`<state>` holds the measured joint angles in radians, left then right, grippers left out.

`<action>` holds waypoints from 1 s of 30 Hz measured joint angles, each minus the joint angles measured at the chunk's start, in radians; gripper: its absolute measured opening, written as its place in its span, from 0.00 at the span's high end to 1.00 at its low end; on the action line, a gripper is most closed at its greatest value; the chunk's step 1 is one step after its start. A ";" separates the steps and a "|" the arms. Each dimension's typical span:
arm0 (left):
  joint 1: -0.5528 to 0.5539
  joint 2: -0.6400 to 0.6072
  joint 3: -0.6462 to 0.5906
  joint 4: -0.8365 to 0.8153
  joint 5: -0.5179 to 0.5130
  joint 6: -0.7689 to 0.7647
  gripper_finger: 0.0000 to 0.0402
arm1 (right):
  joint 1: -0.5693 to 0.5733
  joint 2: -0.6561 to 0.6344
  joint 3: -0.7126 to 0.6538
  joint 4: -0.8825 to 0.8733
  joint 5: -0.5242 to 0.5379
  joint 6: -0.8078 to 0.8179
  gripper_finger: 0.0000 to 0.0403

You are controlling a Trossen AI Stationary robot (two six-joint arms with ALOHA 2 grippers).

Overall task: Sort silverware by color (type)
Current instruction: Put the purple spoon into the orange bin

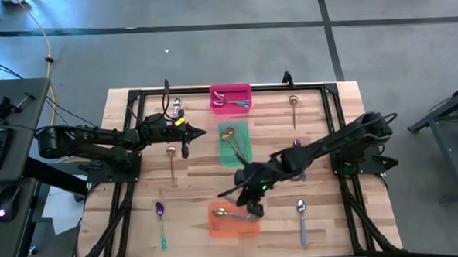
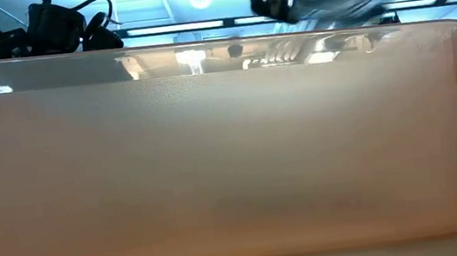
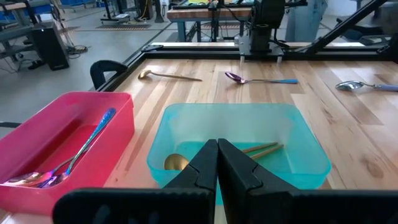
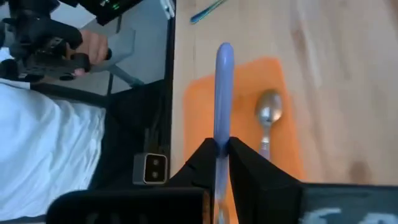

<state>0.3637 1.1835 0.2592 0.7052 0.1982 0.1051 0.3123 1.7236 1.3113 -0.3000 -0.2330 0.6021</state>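
My right gripper [image 1: 251, 199] hangs over the orange bin [image 1: 222, 226], shut on a utensil with a lavender handle [image 4: 224, 74]. A silver spoon [image 4: 268, 115] lies in that bin. My left gripper [image 1: 198, 133] is shut and empty beside the green bin [image 1: 241, 129], which holds two gold spoons [image 3: 177, 163]. The pink bin [image 1: 230, 89] holds iridescent utensils [image 3: 74, 155]. Loose on the table lie two gold spoons [image 1: 172, 162] [image 1: 293, 106], a purple spoon with a teal handle [image 1: 161, 223], a silver spoon with a lavender handle [image 1: 302, 220] and a silver spoon [image 1: 177, 107]. My right gripper pinches the utensil's lavender handle [image 4: 221, 138] between its two fingers, which lie along it. The handle's free end [image 4: 224, 53] sticks out past the fingertips. The utensil is clear of the table, over the orange bin; its other end is hidden behind the fingers.
The orange bin's wall [image 2: 215, 164] fills the low view. A black frame [image 1: 135, 98] runs around the table. A person in a white sleeve [image 4: 43, 137] stands beyond the table's near edge. Spoons lie between the bins and the right rail.
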 joint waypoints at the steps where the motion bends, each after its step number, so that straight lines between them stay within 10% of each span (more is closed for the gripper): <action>1: 0.000 0.000 0.000 0.000 0.000 0.000 1.00 | 0.005 0.026 0.013 -0.005 -0.002 0.008 0.97; 30: -0.011 0.000 0.000 0.005 -0.005 -0.004 1.00 | -0.045 0.205 0.082 0.000 -0.114 -0.136 1.00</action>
<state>0.3523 1.1839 0.2596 0.7097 0.1932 0.1013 0.2677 1.9285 1.3937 -0.3003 -0.3472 0.4660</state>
